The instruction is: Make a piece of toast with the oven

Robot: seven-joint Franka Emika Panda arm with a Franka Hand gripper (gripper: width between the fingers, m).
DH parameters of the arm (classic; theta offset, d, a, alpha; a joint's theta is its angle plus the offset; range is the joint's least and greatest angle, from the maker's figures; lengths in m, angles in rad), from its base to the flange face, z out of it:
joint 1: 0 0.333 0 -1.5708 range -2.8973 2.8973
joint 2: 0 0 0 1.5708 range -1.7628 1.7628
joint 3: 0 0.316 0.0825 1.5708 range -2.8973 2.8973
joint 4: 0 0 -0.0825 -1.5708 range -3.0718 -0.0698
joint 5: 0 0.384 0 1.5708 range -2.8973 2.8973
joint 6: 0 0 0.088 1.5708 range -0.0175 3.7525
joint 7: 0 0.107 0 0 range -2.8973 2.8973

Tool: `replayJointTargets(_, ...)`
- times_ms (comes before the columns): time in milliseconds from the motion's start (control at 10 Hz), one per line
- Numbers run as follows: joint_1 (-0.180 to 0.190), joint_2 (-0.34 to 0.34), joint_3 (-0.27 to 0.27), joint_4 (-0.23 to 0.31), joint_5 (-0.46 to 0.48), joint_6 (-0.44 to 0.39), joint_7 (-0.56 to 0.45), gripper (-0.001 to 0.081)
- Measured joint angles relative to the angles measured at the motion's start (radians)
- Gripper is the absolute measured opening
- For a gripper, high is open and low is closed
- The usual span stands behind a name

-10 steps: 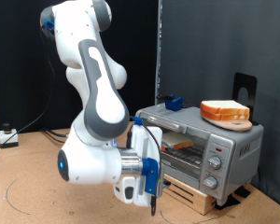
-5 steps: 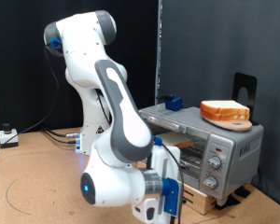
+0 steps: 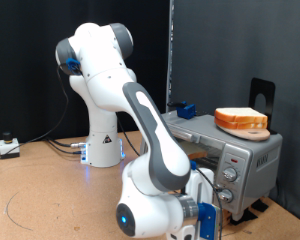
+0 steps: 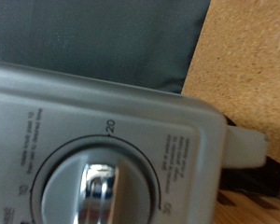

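Arm low in front of the oven (image 3: 222, 152), wrist camera right up on a timer knob (image 4: 95, 189).

Brown cork-like floor surface, black curtain backdrop round the room, cables trailing at the exterior view's left edge. The oven sits on a wooden slat base (image 3: 215, 209) toward the surface's right side in the exterior view; a stack of bread slices (image 3: 241, 119) lies on its top at the right end, a small blue block (image 3: 185, 109) at the top's back left corner, a black bracket (image 3: 262, 95) behind. Something orange-tan shows through the glass door, likely the piece of toast (image 3: 196, 155), too dim to confirm. The gripper (image 3: 204, 222) hangs at the exterior view's bottom edge just before the knob panel; fingers are cut off, so I can't tell how wide they are.
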Motion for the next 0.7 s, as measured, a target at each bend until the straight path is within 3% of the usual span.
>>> replayJointTargets(600, 0.015, 0.016, 0.033, 0.001, 0.018, 0.0, -0.003, 0.0801)
replayJointTargets(700, 0.016, 0.016, 0.033, 0.001, 0.018, -0.001, -0.002, 0.0662)
